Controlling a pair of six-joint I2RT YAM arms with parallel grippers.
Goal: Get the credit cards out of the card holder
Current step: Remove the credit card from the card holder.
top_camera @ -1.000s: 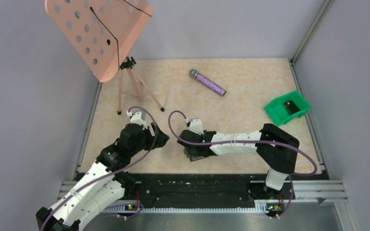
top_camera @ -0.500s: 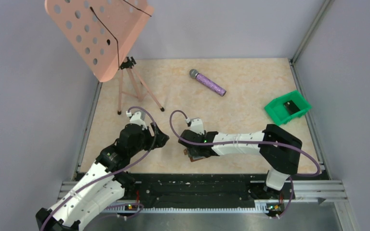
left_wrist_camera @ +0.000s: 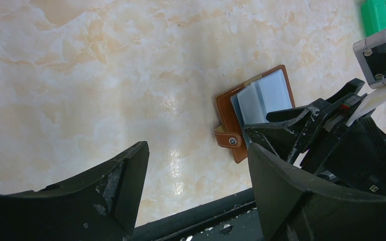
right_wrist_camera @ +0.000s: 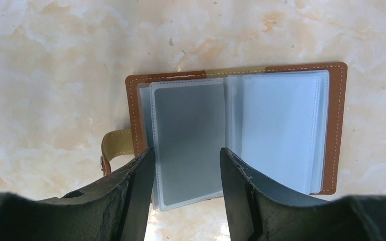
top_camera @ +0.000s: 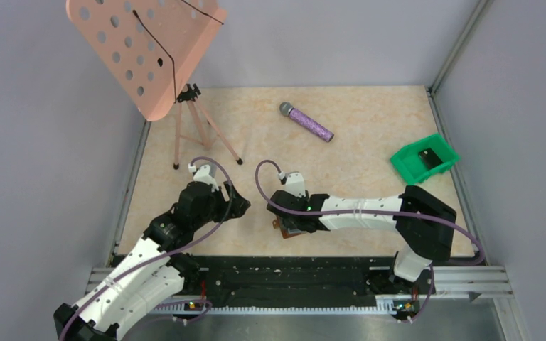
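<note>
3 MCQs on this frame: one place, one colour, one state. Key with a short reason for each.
1. Where does the card holder lie?
A) by the far wall
B) near the table's front edge, under the right gripper
C) at the table's left edge

2. What colour is the microphone's body?
A) purple
B) yellow
C) white

3. What state is the card holder in?
A) strap snapped shut
B) standing on edge
C) lying open, clear sleeves showing

Key:
1 B: the top view shows it beneath the right gripper, close to the arm bases.
2 A: the glittery body is purple, with a grey head.
3 C: the right wrist view shows both halves spread flat.
</note>
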